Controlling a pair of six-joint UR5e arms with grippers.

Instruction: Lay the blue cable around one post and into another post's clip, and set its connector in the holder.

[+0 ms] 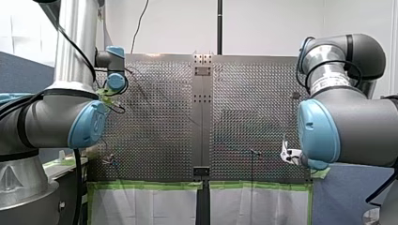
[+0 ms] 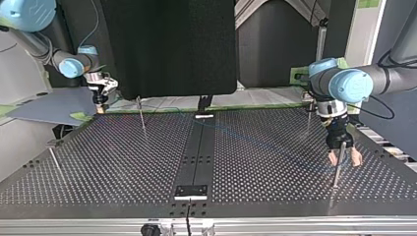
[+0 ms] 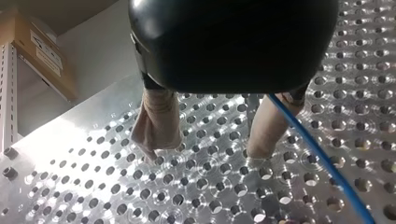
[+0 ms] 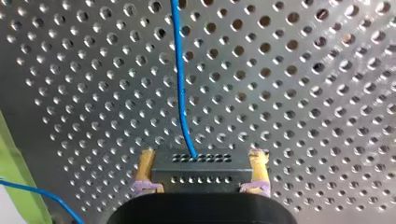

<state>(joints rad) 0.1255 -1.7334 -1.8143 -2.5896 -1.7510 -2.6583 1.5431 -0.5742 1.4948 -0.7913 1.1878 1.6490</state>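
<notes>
In the right wrist view my right gripper [image 4: 201, 171] is shut, its yellow pads [image 4: 145, 163] clamping a dark block connector [image 4: 200, 169]. The blue cable [image 4: 180, 84] leaves the connector and runs ahead over the perforated plate. In the top view this gripper [image 2: 100, 101] hangs at the far left edge of the table. My left gripper [image 2: 344, 156] stands open at the top view's right, beige fingers [image 2: 356, 157] straddling a thin post [image 2: 336, 169]. The left wrist view shows those fingers [image 3: 156, 123] apart just above the plate, with the blue cable [image 3: 322, 158] passing beside one of them.
More thin posts stand on the perforated table [image 2: 108, 162]: one at the back left [image 2: 141, 115], one at the left edge [image 2: 54, 162], one at the back right [image 2: 308, 118]. A dark strip with a black bracket [image 2: 192, 191] runs down the middle. Green tape [image 1: 150, 185] lines the edge.
</notes>
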